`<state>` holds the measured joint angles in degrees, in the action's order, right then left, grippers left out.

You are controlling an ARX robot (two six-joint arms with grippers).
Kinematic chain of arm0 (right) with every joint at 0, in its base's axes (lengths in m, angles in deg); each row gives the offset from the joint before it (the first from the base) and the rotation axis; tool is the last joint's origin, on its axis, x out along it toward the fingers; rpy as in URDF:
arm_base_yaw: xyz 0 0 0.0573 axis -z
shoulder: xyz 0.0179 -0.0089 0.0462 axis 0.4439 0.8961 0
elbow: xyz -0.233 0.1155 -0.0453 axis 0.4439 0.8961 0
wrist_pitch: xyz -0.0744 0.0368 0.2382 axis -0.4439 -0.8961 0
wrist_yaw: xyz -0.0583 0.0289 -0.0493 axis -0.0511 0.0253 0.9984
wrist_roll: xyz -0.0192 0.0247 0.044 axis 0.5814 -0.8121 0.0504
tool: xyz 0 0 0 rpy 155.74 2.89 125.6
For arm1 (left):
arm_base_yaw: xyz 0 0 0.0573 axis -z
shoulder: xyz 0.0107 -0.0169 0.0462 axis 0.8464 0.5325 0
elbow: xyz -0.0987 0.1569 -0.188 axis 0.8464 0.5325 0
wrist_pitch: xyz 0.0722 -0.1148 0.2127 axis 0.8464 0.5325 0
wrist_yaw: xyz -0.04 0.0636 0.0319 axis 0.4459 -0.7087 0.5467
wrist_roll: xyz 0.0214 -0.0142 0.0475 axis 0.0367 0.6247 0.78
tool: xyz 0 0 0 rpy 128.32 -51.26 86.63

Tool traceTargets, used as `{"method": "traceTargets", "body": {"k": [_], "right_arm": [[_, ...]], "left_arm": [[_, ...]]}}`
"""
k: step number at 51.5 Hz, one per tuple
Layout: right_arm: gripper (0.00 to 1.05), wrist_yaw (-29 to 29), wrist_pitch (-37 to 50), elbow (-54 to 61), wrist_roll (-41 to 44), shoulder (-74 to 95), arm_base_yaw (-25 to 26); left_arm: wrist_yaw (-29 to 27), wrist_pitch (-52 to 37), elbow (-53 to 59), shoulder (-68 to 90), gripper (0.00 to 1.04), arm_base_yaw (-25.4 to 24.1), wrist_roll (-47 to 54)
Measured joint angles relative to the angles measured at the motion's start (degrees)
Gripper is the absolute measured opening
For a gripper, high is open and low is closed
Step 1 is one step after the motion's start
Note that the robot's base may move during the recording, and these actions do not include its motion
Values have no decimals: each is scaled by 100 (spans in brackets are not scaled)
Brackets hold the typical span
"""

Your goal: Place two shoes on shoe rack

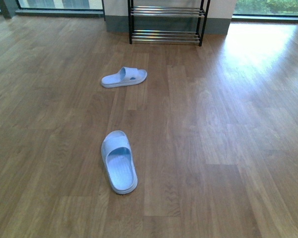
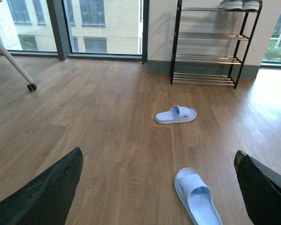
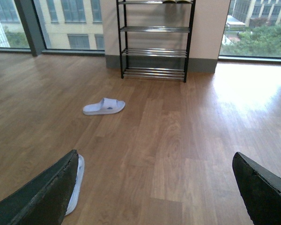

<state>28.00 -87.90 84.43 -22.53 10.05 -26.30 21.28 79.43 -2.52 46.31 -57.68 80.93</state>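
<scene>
Flat on floor (image 1: 228,148), well apart, short of rack (image 1: 164,36): near slipper (image 1: 119,162), far slipper (image 1: 124,77). Judged light, bendy rubber, possibly slick; best pinched across strap. Spread wide, empty: left gripper (image 2: 158,157), right gripper (image 3: 154,157).

The wooden floor (image 1: 228,148) before me carried the near slipper (image 1: 119,163), the far slipper (image 1: 124,78) beyond it, and the shoe rack (image 1: 165,36) at the wall

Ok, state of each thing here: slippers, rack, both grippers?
Shoe rack: upright at wall, grey shoes on top shelf.
Near slipper: on floor, sole down, toe away from robot.
Far slipper: on floor, sole down, sideways-on.
Left gripper: open, holding nothing.
Right gripper: open, holding nothing.
</scene>
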Motion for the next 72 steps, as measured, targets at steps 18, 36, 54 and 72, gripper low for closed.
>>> {"method": "traceTargets", "body": {"k": [18,36,54,72], "right_arm": [[95,17,0,0,0,2,0],[95,4,0,0,0,0,0],[95,-2,0,0,0,9,0],[95,0,0,0,0,9,0]], "left_arm": [[9,0,0,0,95,0,0],[4,0,0,0,95,0,0],[-33,9,-2,7,95,2,-28],[-162,-1252,-1685,5775,95,564,-3886]]}}
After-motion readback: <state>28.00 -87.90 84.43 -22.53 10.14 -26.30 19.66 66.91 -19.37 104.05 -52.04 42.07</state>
